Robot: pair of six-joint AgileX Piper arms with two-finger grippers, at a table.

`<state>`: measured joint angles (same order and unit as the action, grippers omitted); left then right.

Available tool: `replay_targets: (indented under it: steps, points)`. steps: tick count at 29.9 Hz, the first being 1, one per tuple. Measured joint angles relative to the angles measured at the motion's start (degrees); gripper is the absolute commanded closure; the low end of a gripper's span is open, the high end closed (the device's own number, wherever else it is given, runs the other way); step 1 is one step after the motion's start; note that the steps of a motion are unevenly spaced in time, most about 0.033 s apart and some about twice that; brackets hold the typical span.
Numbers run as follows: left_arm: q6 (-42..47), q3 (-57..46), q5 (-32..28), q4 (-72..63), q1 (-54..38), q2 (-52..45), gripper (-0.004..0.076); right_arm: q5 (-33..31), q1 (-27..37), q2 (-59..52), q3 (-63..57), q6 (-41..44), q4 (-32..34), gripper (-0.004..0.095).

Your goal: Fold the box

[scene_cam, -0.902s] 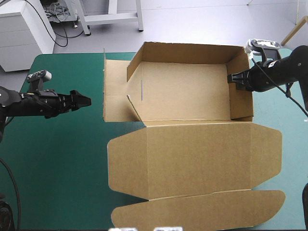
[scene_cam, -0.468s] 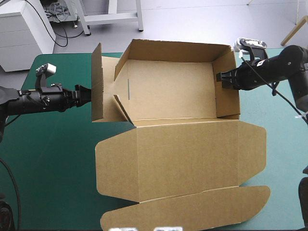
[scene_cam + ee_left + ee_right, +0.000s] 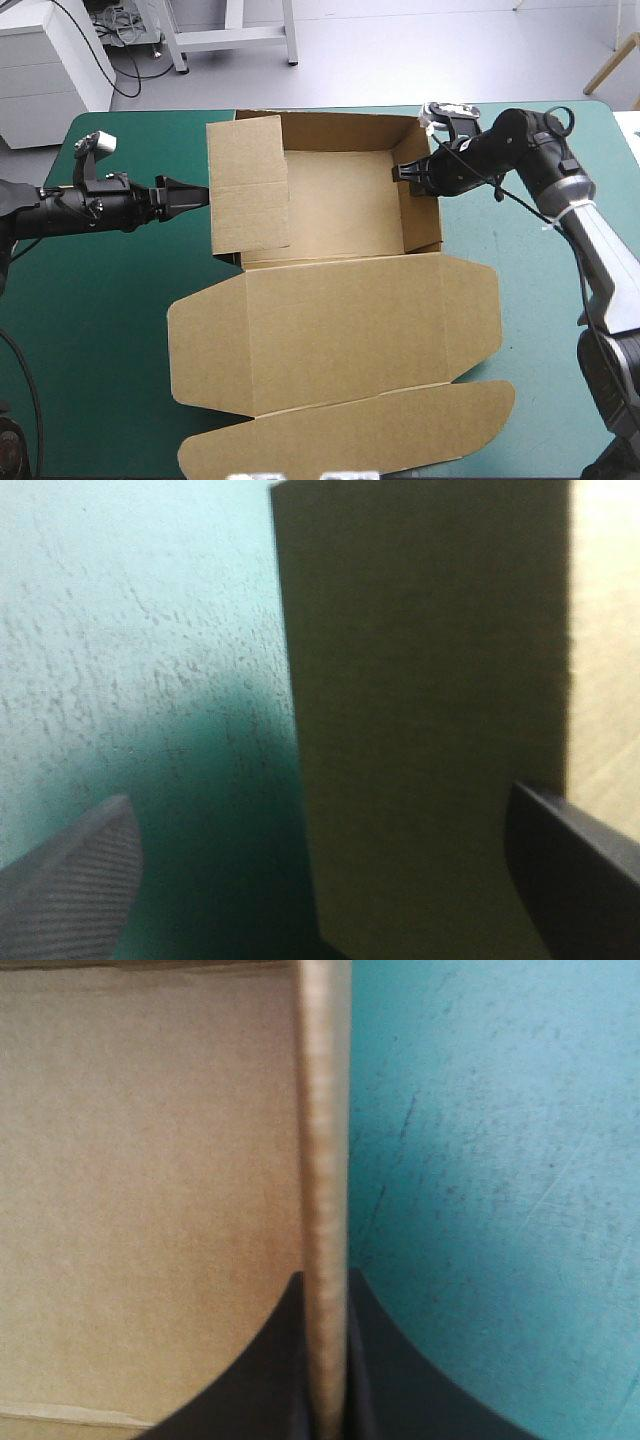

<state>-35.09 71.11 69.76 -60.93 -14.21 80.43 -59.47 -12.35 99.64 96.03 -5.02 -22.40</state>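
The brown box point(image 3: 340, 205) stands on the teal-green cover with its far and side walls raised. Its lid point(image 3: 340, 335) lies flat toward the front, the tuck flap point(image 3: 350, 445) at its end. The left side flap point(image 3: 247, 185) stands up and leans in over the floor. My left gripper point(image 3: 198, 192) is open at that flap's outer face; in the left wrist view the flap point(image 3: 420, 700) fills the right part of the space between the fingers point(image 3: 75, 880). My right gripper point(image 3: 405, 172) is shut on the right wall point(image 3: 422, 205), whose edge point(image 3: 325, 1140) runs up from between the fingers point(image 3: 375, 1370).
The tuck flap reaches almost to the table's front edge. Bare teal-green cover point(image 3: 90, 320) shows left of the lid and to the right of the box point(image 3: 540, 300). The left arm reaches well above the cover toward the box.
The whole box has slid left with my right gripper holding its wall. The left flap has tipped inward, and my left gripper now sits against it.
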Motion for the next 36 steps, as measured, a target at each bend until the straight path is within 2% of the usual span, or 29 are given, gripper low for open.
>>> replay_targets:
  steps: [15, 23, 30, 36]
  points:
    - [0.1, 0.0, 0.1, 0.1, 0.1, 0.0, 0.0036, 8.3, -7.3, 7.0, 0.0, 2.0, -2.5, 0.0927]
    - [0.5, 0.0, -0.3, 5.1, 5.0, 0.0, 0.0061, 10.0, -8.8, 7.6, 0.0, 2.3, -2.6, 0.0927]
    - [7.4, 0.0, -0.7, 15.1, 7.6, 0.0, 0.0130, 10.4, -10.8, 8.1, 0.0, 3.0, 0.0, 0.0927]
    - [17.2, 0.0, -4.5, 26.8, 13.0, 0.0, 0.0173, 11.5, -13.4, 8.1, 0.0, 4.1, 2.7, 0.0927]
